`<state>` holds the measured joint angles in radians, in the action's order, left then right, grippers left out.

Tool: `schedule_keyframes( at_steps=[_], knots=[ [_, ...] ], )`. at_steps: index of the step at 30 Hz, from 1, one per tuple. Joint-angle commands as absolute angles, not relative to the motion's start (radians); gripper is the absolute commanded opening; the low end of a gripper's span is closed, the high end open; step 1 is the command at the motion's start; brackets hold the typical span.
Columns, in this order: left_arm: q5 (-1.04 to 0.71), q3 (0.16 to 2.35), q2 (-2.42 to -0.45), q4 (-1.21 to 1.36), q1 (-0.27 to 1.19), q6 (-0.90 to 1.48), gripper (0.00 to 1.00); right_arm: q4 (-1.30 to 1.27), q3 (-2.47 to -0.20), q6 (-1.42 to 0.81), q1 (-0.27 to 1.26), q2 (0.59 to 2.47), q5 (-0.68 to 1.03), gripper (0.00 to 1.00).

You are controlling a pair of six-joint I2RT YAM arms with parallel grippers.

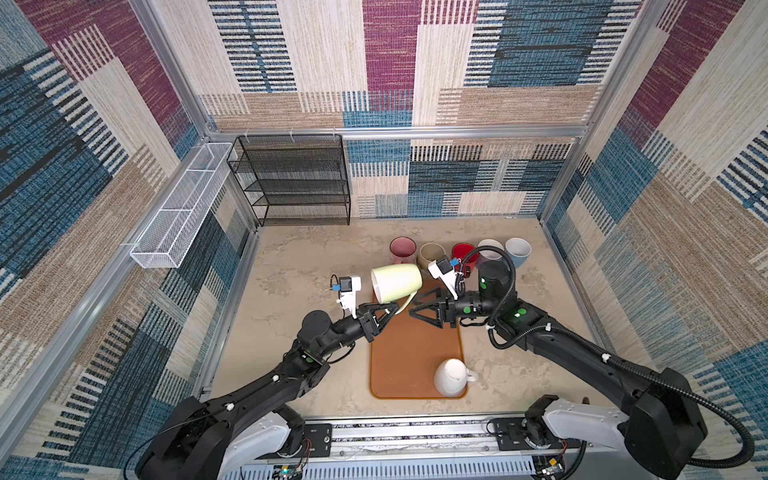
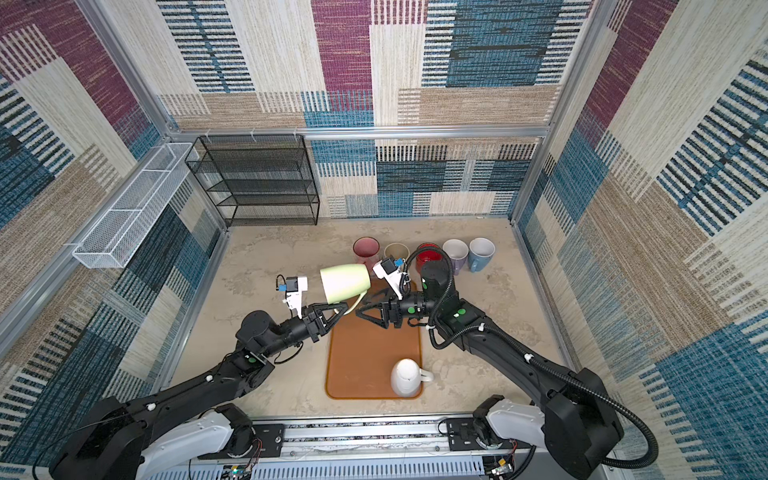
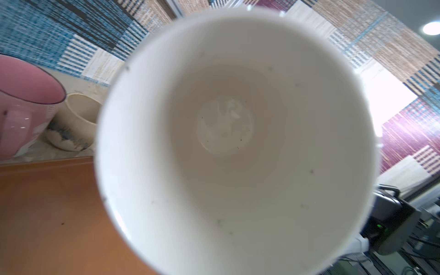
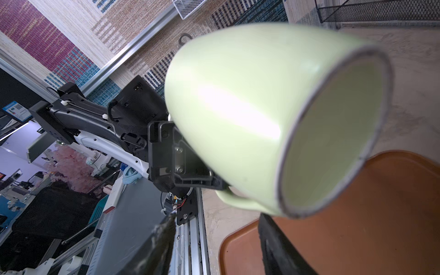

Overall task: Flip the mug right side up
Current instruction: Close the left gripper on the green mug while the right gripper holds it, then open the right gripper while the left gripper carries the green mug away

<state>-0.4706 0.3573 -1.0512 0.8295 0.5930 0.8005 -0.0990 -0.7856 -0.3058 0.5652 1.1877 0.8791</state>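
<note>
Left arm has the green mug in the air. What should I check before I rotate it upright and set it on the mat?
1. Left gripper shut on the handle of the green mug: ok.
2. Right gripper jaws open, nothing between them: ok.
3. Mug upright: not ok. It lies on its side in the air, mouth toward the left arm.
4. Bare landing spot on the brown mat below: ok.
5. White mug at the mat's near end, away from that spot: ok.
6. Clearance from the row of mugs behind during the turn: cannot tell.
</note>
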Motion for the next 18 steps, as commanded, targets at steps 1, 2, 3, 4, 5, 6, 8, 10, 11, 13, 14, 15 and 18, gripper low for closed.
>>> schedule_keyframes(
  at_steps=[1, 2, 3, 4, 5, 6, 8, 10, 11, 13, 14, 15, 18],
  knots=[
    [-0.428, 0.389, -1.011, 0.696, 0.576, 0.723, 0.00, -0.067, -0.770, -0.268, 0.555, 1.167, 0.824, 0.63],
    [-0.420, 0.398, -0.997, 0.650, 0.569, 0.712, 0.00, -0.057, -0.765, -0.265, 0.554, 1.159, 0.806, 0.64],
    [-0.412, 0.408, -0.986, 0.602, 0.564, 0.702, 0.00, -0.046, -0.761, -0.260, 0.552, 1.156, 0.793, 0.65],
    [-0.402, 0.421, -0.974, 0.536, 0.559, 0.690, 0.00, -0.035, -0.756, -0.256, 0.551, 1.152, 0.779, 0.66],
    [-0.393, 0.434, -0.965, 0.496, 0.555, 0.681, 0.00, -0.026, -0.754, -0.253, 0.550, 1.149, 0.768, 0.66],
    [-0.384, 0.449, -0.957, 0.447, 0.550, 0.669, 0.00, -0.016, -0.749, -0.250, 0.549, 1.146, 0.753, 0.67],
    [-0.368, 0.479, -0.946, 0.371, 0.543, 0.645, 0.00, 0.002, -0.746, -0.244, 0.549, 1.143, 0.721, 0.67],
    [-0.351, 0.510, -0.941, 0.285, 0.536, 0.620, 0.00, 0.023, -0.742, -0.242, 0.548, 1.141, 0.673, 0.68],
    [-0.345, 0.527, -0.941, 0.250, 0.531, 0.608, 0.00, 0.031, -0.739, -0.241, 0.549, 1.140, 0.655, 0.68],
    [-0.329, 0.569, -0.944, 0.168, 0.524, 0.578, 0.00, 0.051, -0.735, -0.242, 0.549, 1.140, 0.601, 0.69],
    [-0.325, 0.590, -0.947, 0.135, 0.521, 0.562, 0.00, 0.061, -0.735, -0.241, 0.548, 1.141, 0.579, 0.69],
    [-0.320, 0.616, -0.956, 0.087, 0.517, 0.541, 0.00, 0.070, -0.732, -0.240, 0.548, 1.141, 0.555, 0.69],
    [-0.273, 0.708, -0.984, -0.065, 0.512, 0.476, 0.00, 0.083, -0.723, -0.233, 0.549, 1.135, 0.504, 0.70]
  ],
)
